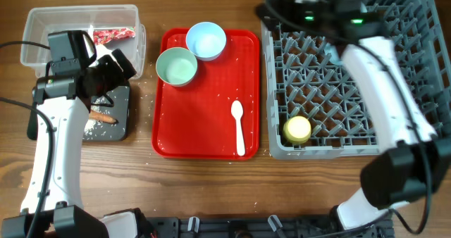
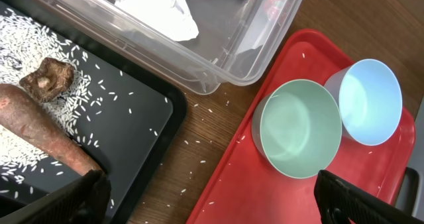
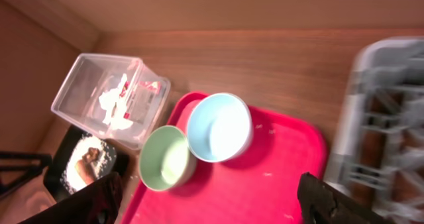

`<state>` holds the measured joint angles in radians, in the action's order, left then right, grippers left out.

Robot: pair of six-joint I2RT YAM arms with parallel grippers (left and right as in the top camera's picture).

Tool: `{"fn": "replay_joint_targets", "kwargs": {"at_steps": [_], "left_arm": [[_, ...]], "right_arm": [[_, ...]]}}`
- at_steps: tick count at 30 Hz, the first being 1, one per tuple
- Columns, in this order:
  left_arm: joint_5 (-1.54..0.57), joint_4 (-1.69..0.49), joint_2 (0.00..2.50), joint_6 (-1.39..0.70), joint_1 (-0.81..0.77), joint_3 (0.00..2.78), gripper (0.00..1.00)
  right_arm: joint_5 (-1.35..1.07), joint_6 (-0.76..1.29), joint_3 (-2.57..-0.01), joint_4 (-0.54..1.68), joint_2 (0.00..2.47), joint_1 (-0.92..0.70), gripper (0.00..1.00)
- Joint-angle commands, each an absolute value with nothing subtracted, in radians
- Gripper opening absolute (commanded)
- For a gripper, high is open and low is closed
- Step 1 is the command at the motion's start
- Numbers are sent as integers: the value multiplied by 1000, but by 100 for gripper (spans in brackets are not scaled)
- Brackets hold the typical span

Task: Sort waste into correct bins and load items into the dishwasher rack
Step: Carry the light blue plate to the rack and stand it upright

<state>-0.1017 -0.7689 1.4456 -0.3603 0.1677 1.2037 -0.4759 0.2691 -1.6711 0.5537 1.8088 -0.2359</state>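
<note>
The clear tub [image 1: 42, 27] holds the red wrapper [image 1: 113, 35] and the white tissue [image 2: 156, 8]. The black tray [image 2: 132, 124] holds rice [image 2: 40, 45], the brown carrot-like root [image 2: 40, 128] and the small brown lump [image 2: 46, 78]. The pale green bowl [image 1: 176, 66], pale blue bowl [image 1: 206, 40] and white spoon [image 1: 238, 127] lie on the red tray [image 1: 204, 111]. The yellow cup [image 1: 297, 129] stands in the grey rack [image 1: 352, 83]. My left gripper [image 2: 212, 204] is open and empty above the black tray's edge. My right gripper [image 3: 212, 197] is open and empty, high over the rack's far left. The plate is in the rack, partly hidden by my right arm.
Loose rice grains lie on the wood [image 2: 199, 144] between the black tray and the red tray, and on the red tray. My right arm [image 1: 384, 76] stretches across the rack. The rack's left edge [image 3: 381, 118] shows in the right wrist view.
</note>
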Motion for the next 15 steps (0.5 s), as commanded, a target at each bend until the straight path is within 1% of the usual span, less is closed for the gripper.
{"fn": "replay_joint_targets", "kwargs": {"at_steps": [1,4,7,9,11,15], "left_arm": [[-99,-768,1442,-355,173,1211,100],[-99,-768,1442,-355,173,1211,100],[-99,-767,1442,-355,173,1211,100],[-99,-768,1442,-355,173,1211,100],[-99,-768,1442,-355,173,1211,100],[-99,-768,1442,-355,173,1211,100]], "right_arm": [[-183,505,-1674,503,1912,-374,84],[-35,582,-1674,436,1988,-456,81],[57,646,-1674,383,2075,-498,74],[74,690,-1674,373,2121,-500,69],[74,722,-1674,366,2167,-499,68],[61,737,-1674,314,2252,-500,60]]}}
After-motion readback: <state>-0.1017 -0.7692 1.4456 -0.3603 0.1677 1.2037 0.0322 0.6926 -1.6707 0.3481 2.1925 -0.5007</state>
